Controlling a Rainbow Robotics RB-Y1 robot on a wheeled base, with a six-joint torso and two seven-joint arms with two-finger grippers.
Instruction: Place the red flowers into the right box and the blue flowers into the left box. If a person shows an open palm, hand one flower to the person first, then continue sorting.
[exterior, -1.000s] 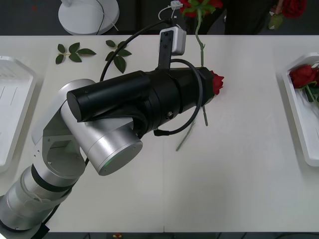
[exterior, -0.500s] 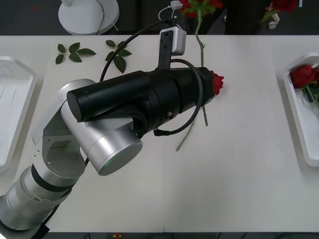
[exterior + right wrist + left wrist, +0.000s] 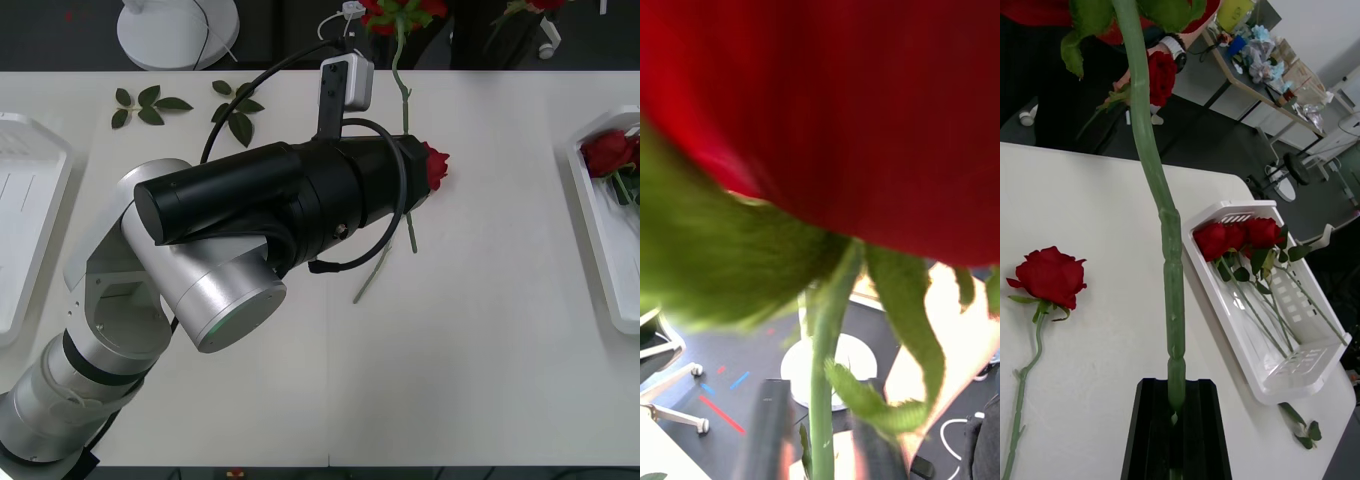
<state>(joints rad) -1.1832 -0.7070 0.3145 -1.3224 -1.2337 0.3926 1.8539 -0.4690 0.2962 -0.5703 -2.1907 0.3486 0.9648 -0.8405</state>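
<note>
The white table (image 3: 480, 330) runs to its far edge just behind two loose green leaf sprigs (image 3: 145, 103). The shallow white plastic left box (image 3: 25, 230) sits at the table's left edge and the matching white right box (image 3: 590, 215) at its right edge. A broad stretch of table surface lies between the right box and a single red rose lying flat (image 3: 436, 165) near the middle, its stem trailing towards the robot. The black-and-silver left arm (image 3: 270, 210) reaches across the centre and covers part of the left half of the table.

In the left wrist view the black left pincer (image 3: 1176, 390) is clenched on the thin green stem of a held red rose (image 3: 1169, 255), which stands upright from the grip. The lying rose (image 3: 1049, 274) rests apart to one side. On the other side, the right box (image 3: 1217, 304) holds several red roses (image 3: 1240, 236), blooms at one end, with a small leaf sprig (image 3: 1304, 431) by its corner. Beyond the far edge, a person in dark clothing (image 3: 1045, 82) holds another red rose (image 3: 1161, 75).

In the right wrist view the right pincer (image 3: 820, 405) is up off the table, with a large red bloom (image 3: 865, 112) close before it and that bloom's green stem running down to it. I cannot tell whether it grips the stem.
</note>
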